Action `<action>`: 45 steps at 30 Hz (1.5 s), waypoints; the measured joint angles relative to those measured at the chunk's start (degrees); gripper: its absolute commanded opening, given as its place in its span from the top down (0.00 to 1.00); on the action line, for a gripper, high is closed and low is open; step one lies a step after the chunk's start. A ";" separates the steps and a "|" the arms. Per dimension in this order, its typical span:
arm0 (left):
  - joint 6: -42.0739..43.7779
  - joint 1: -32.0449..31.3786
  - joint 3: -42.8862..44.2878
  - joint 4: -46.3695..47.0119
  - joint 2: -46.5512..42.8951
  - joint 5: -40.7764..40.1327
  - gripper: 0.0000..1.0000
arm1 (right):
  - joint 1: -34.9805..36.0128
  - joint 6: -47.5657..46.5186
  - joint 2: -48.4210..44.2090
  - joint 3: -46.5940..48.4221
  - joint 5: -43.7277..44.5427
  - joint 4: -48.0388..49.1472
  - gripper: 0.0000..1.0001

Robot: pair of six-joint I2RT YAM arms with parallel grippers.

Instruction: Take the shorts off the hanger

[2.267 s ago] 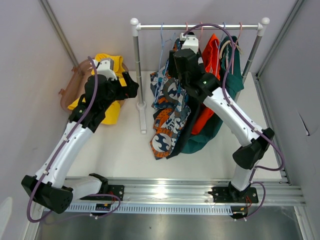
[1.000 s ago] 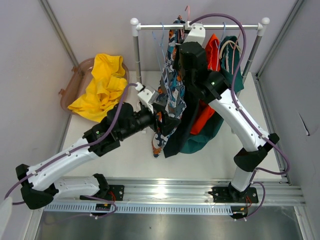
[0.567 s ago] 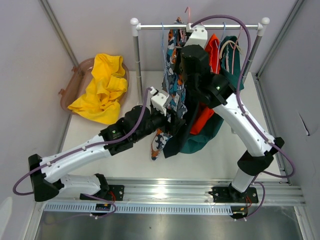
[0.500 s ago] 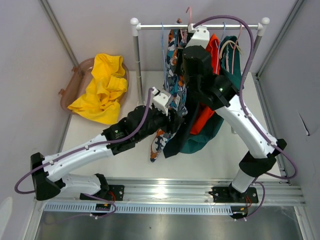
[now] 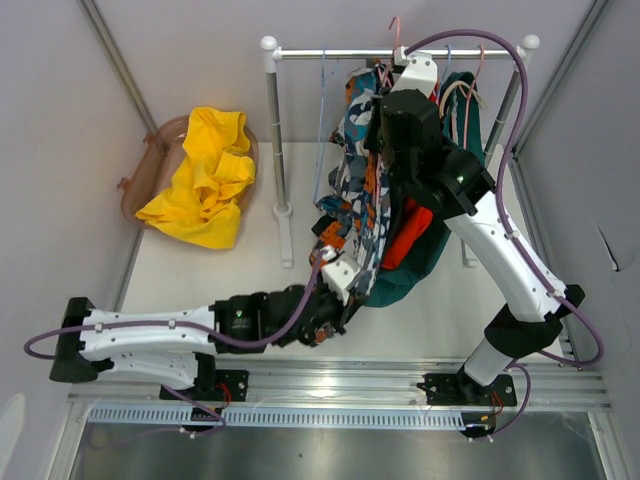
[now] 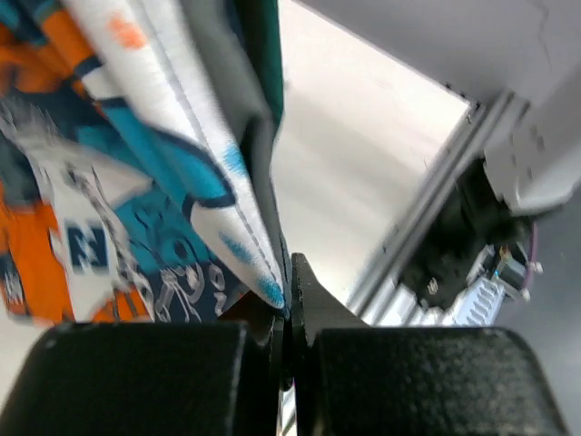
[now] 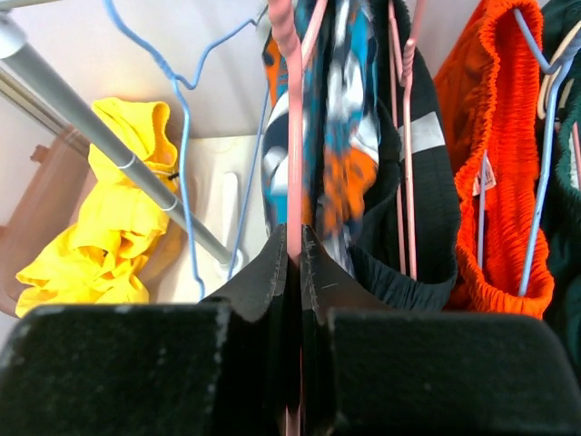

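Top external view: patterned shorts [image 5: 352, 190] hang on the pink hanger [image 7: 289, 109] by the rail [image 5: 330, 53]. The right gripper [image 7: 292, 243] clamps the hanger; the left gripper [image 6: 289, 277] pinches their hem. Stripping seems underway; next, likely pull nearward, keeping the hanger steady.

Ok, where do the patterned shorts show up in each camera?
Top external: patterned shorts at centre, hanging below the rail.
Left wrist: patterned shorts fill the left half, hem pinched in the left gripper.
Right wrist: patterned shorts at top centre, on the pink hanger held by the right gripper.
Landmark: yellow shorts, at left in the top external and right wrist views; not in left wrist.
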 measured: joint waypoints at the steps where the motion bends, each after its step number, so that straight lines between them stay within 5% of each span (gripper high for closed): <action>1: -1.14 -2.27 -2.23 0.48 -1.38 -1.49 1.00 | -0.31 0.02 0.24 0.55 -0.35 -0.68 1.00; 6: -7.69 -9.16 -11.43 -1.36 -6.51 -9.18 1.00 | -0.92 0.81 1.38 3.67 -2.45 -4.35 1.00; 10: -9.62 -9.09 -9.99 -5.22 -5.29 -13.99 1.00 | -0.35 2.62 1.36 3.69 -3.72 -6.51 1.00; 23: -2.12 15.72 24.65 -11.98 10.12 -8.96 1.00 | 17.31 18.27 -12.13 -6.43 -0.87 -17.92 1.00; 27: -2.27 20.17 28.37 -14.58 13.92 -6.54 1.00 | 19.39 21.31 -13.33 -6.43 1.11 -20.50 1.00; 31: -4.33 18.08 21.33 -14.91 10.56 -3.87 1.00 | 17.03 20.57 -12.20 -5.68 1.55 -20.74 1.00; 35: -6.91 9.20 12.09 -18.86 1.22 -5.25 1.00 | 8.52 17.14 -8.24 -2.91 -0.79 -18.69 1.00; 38: -9.46 3.41 11.10 -23.50 -6.56 -8.00 1.00 | 3.39 14.19 -2.91 2.62 -2.95 -17.51 1.00; 45: -12.41 1.90 12.24 -35.01 -21.40 -20.28 1.00 | -2.97 9.11 8.37 15.37 -10.01 -15.21 1.00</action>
